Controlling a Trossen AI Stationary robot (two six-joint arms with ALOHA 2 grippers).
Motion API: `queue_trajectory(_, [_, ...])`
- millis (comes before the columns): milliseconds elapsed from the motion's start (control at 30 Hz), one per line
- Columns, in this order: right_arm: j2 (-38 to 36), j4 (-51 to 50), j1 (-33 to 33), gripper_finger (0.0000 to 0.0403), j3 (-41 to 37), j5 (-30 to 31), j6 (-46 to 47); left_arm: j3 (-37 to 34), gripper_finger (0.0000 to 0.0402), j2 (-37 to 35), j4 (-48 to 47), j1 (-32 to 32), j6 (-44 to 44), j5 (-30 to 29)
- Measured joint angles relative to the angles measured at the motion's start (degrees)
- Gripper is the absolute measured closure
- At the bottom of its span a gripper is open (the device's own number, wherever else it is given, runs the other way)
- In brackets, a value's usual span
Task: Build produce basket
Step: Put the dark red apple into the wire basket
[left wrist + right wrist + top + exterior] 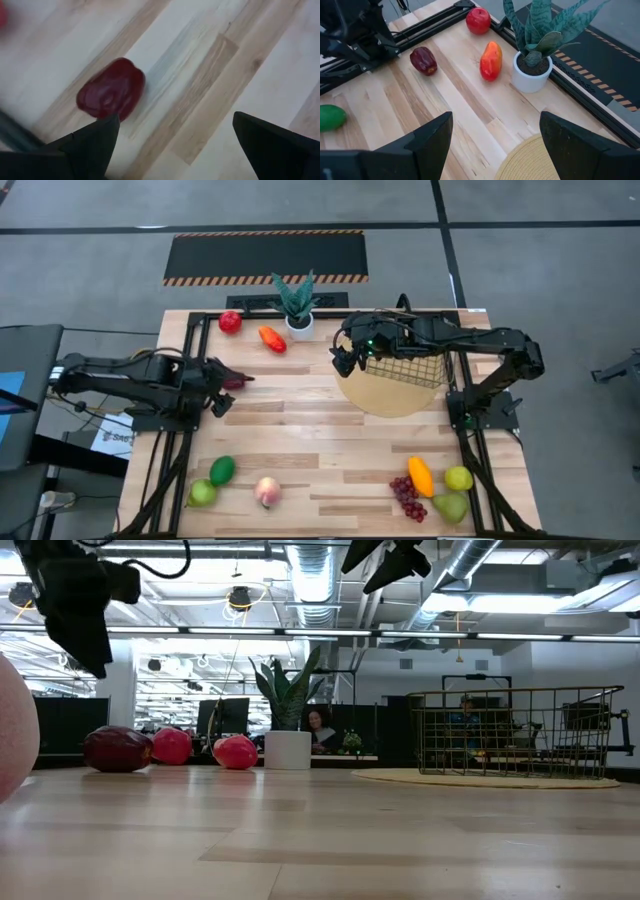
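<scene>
The brass wire basket (405,367) stands on a round tan mat (385,398) at the far right; it also shows in the low view (515,730). My right gripper (345,358) hangs open and empty, raised above the mat's left edge, next to the basket. My left gripper (222,390) is open and empty, raised above the table's left side. A dark red fruit (111,90) lies on the wood just beyond its fingertips, untouched. A red apple (230,321) and an orange-red pepper (272,338) lie at the far left.
A potted plant (297,305) stands at the far edge. An avocado (222,470), a green apple (203,492) and a peach (267,492) lie near left. Grapes (407,496), a mango (421,476), a green apple (458,477) and a pear (450,505) lie near right. Bare wood spans the table's middle.
</scene>
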Motion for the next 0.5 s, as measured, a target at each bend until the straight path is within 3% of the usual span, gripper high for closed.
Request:
queue_trajectory(333, [0.00, 0.42, -0.13, 0.0085, -0.01, -0.01, -0.50, -2.35, 0.0024, 1.02, 1.05, 0.02, 1.29, -0.05])
queue_trajectory(500, [1.89, 13.20, -0.48, 0.0085, 0.07, -0.26, -5.84, 1.72, 0.0024, -1.82, 1.10, -0.02, -1.10, 1.53])
